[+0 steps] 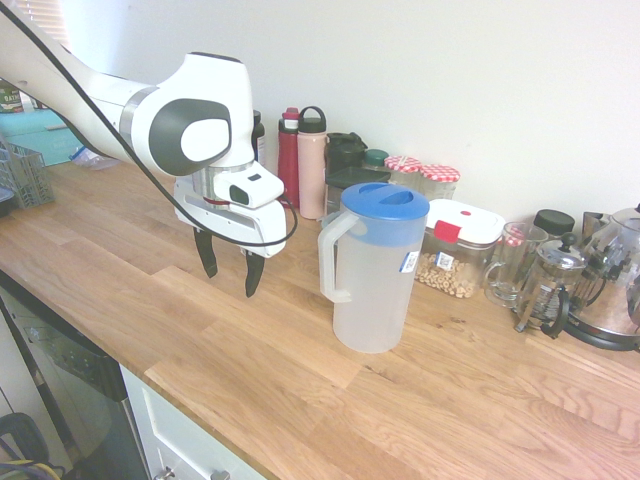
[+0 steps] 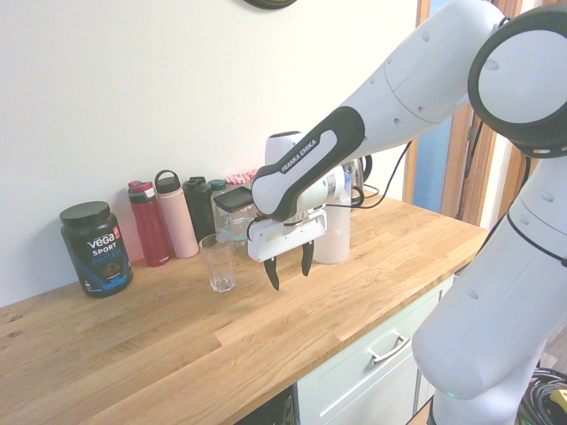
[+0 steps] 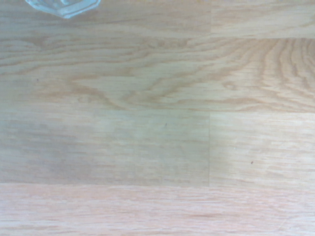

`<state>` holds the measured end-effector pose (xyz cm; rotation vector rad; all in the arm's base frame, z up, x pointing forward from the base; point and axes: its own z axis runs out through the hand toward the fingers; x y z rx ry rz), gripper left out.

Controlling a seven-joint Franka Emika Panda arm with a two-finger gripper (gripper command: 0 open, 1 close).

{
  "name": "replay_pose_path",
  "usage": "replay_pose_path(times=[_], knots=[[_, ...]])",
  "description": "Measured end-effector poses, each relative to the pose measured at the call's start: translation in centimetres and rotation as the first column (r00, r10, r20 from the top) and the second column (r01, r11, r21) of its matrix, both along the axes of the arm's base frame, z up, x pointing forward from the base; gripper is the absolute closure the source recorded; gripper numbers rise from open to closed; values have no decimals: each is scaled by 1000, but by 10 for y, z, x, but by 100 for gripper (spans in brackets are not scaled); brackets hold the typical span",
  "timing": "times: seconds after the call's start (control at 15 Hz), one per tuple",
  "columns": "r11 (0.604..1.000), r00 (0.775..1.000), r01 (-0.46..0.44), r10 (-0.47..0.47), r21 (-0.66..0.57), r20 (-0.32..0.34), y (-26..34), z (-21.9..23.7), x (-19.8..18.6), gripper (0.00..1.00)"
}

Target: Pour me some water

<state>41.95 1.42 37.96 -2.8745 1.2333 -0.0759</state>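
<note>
A translucent plastic pitcher [image 1: 370, 270] with a blue lid and a white handle stands on the wooden counter, its handle turned toward my gripper. In the second exterior view the pitcher [image 2: 337, 237] is half hidden behind the gripper. A clear empty drinking glass [image 2: 218, 263] stands upright just beyond the gripper's other side; its base shows at the edge of the wrist view [image 3: 61, 6]. My gripper [image 1: 229, 268] [image 2: 290, 271] hangs open a little above the bare counter, between glass and pitcher, fingers pointing down and holding nothing.
Along the wall stand a red bottle [image 1: 288, 155], a pink bottle [image 1: 311, 165], dark bottles, lidded jars, a box of nuts [image 1: 455, 255], a French press [image 1: 545, 285] and a kettle [image 1: 615, 290]. A black protein tub [image 2: 96, 248] sits further along. The counter's front edge [image 1: 150, 380] runs close by.
</note>
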Motion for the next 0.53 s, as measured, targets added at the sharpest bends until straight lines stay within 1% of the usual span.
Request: replay_pose_path(times=[0.13, 0.27, 0.4, 0.53], knots=[[1000, 1000, 0, 0, 0, -6, 0, -1, 0, 0], [1000, 1000, 7, -7, 1, -5, 0, 13, 4, 0], [999, 999, 34, -34, 2, 17, -4, 54, 7, 0], [997, 995, 75, -75, 0, 60, -15, 112, 3, 0]])
